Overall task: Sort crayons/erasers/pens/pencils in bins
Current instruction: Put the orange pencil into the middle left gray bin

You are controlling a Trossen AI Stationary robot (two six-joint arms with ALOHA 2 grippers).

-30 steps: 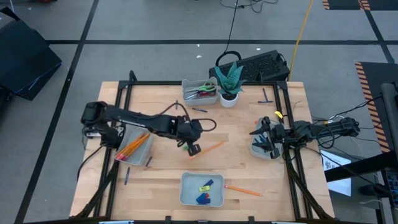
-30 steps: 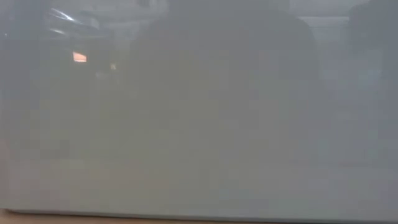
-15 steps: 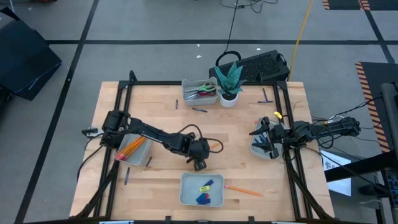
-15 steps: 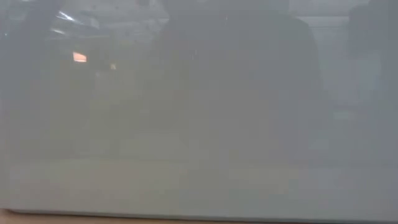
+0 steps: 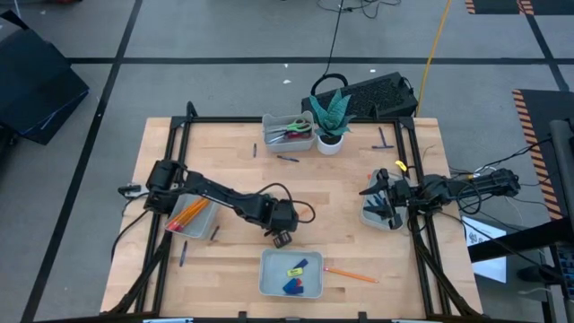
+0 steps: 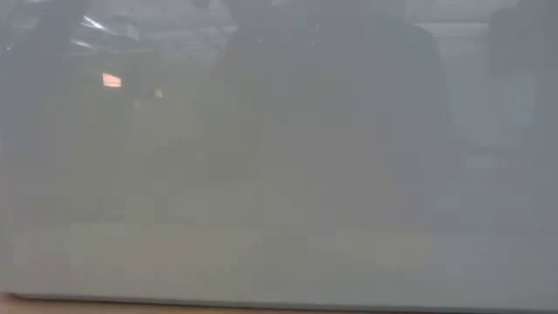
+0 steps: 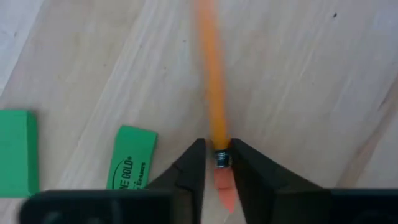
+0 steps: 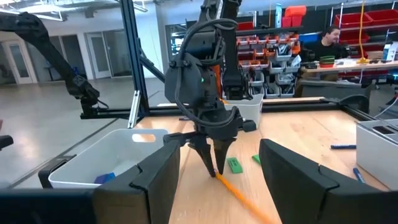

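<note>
Fingers of the left gripper, low of centre in the high view, pinch a pencil at its eraser end, near two green erasers. Such an end-grip may let it pivot or slip before reaching the pencil bin. The right gripper, fingers spread, waits at the right edge.

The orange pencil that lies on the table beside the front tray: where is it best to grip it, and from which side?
Grip the pencil at mid-length, from straight above, closing across it. It lies flat, and one end sits close to the tray.
</note>
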